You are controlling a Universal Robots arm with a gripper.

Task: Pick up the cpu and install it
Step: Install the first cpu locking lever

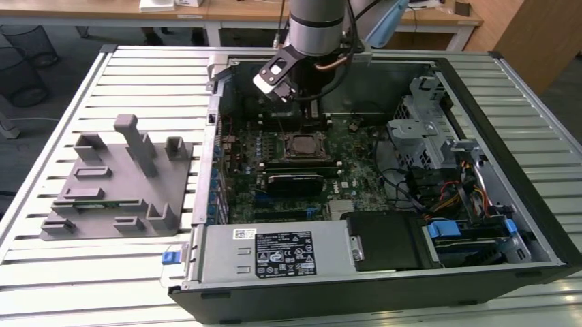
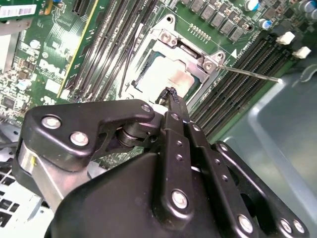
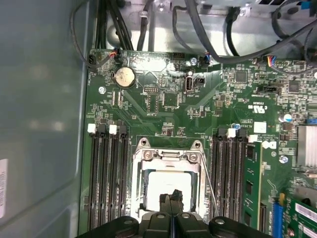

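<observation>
Pale silver cpu (image 3: 157, 182), green motherboard (image 3: 163, 101), black end effector (image 3: 172, 196).

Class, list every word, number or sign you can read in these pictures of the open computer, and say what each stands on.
Only the Dell logo on the motherboard, second wrist view, can be quoted with confidence.
power supply label, exterior view: print too small to read.
motherboard, first wrist view: white lettering too small and blurred to read.
sticker at the first wrist view's edge: cut off, unreadable.
cpu: pale top, no legible marking.

Arm (image 1: 314, 27) upright; gripper (image 3: 171, 197) — closed, pointing down.
</observation>
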